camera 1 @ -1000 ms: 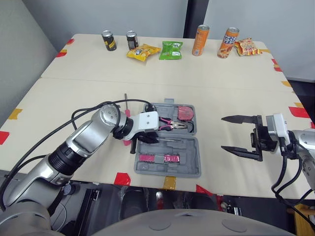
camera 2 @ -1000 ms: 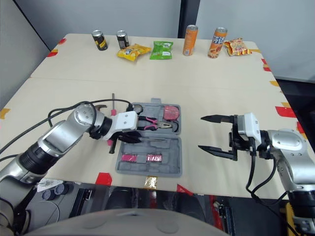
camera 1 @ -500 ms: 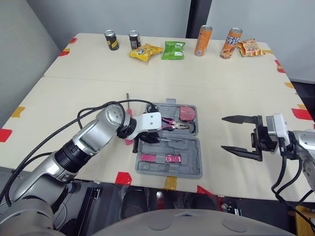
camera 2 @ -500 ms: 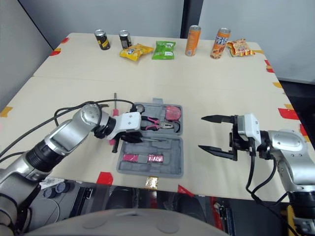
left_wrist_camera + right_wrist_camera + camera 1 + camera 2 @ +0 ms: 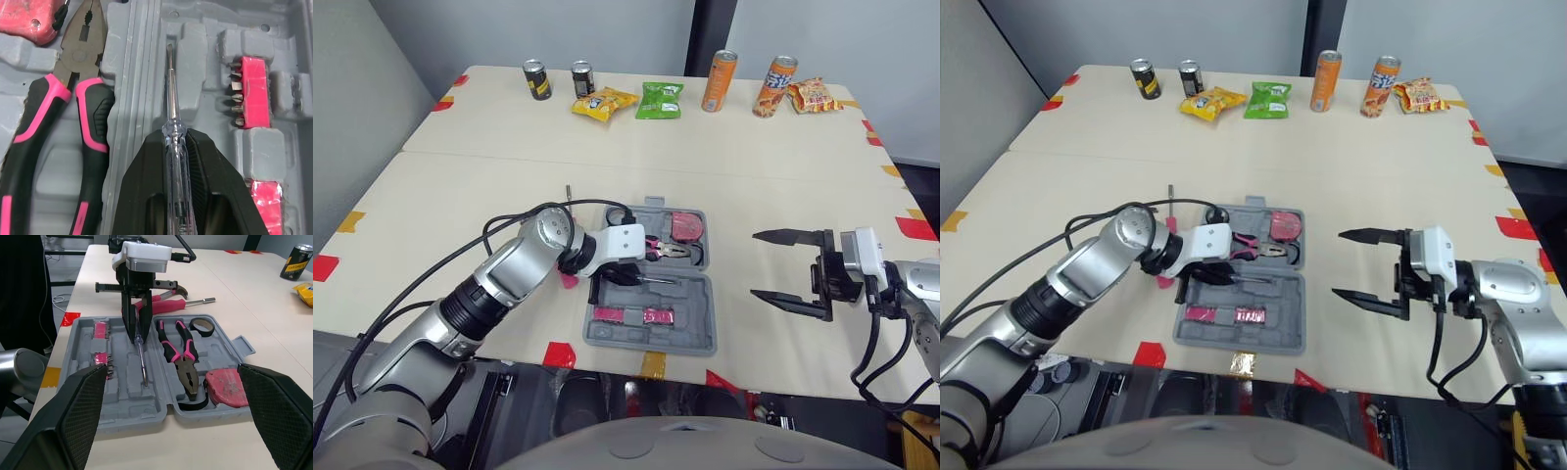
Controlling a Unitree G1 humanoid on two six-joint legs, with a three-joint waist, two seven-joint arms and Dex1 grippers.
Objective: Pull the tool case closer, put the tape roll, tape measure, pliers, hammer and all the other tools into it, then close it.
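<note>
While the right gripper (image 5: 753, 263) hangs spread, the left gripper (image 5: 174, 139) pinches the stiff, light screwdriver (image 5: 170, 88) by its probably slippery clear handle

Bright, even light from above; soft faint shadows

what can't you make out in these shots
- Loose tools: right wrist view, partly behind the left gripper, kinds unclear.
- Screwdriver: left wrist view, handle end cut off by the bottom edge.
- Pliers: same view, handle ends cut off by the edge.
- Tape measure: same view, only a corner inside the frame.
- Can labels: eye views, too small to read.
</note>
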